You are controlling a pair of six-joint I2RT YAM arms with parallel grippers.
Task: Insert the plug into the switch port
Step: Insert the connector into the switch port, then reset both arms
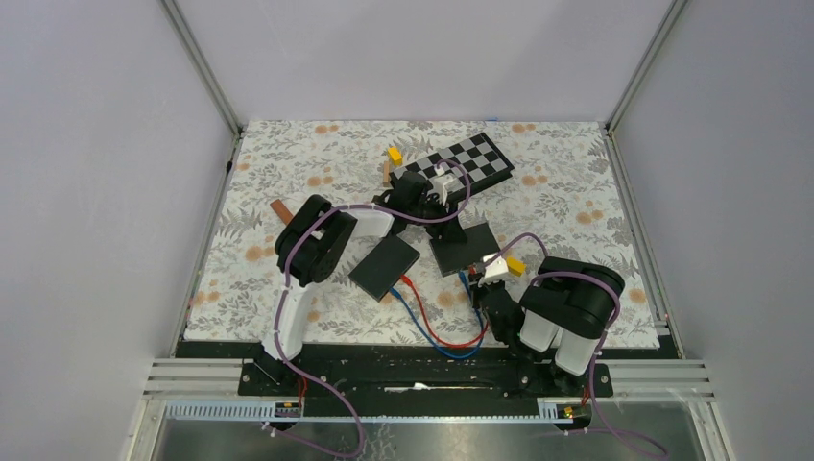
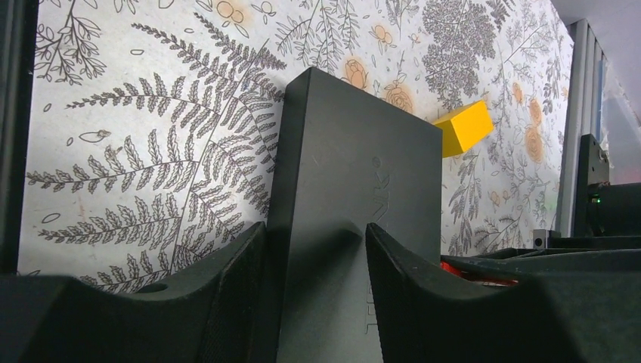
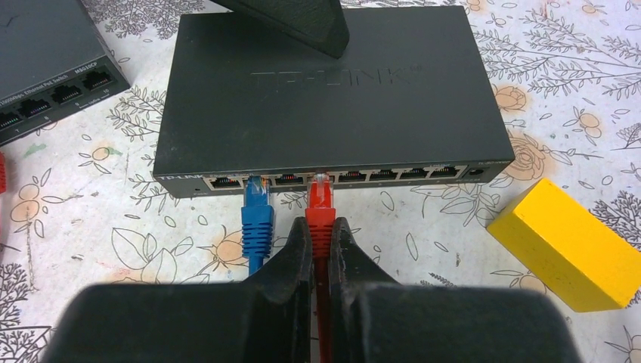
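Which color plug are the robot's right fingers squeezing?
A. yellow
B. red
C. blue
B: in the right wrist view the right gripper is pinched shut on the red plug at the switch, while the blue plug sits beside it with nothing gripping it.

two switches (image 3: 332, 91), two cables (image 3: 320, 212), two yellow blocks (image 3: 571, 246)

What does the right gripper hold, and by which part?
The right gripper pinches the red plug by its rear boot, away from the tip.
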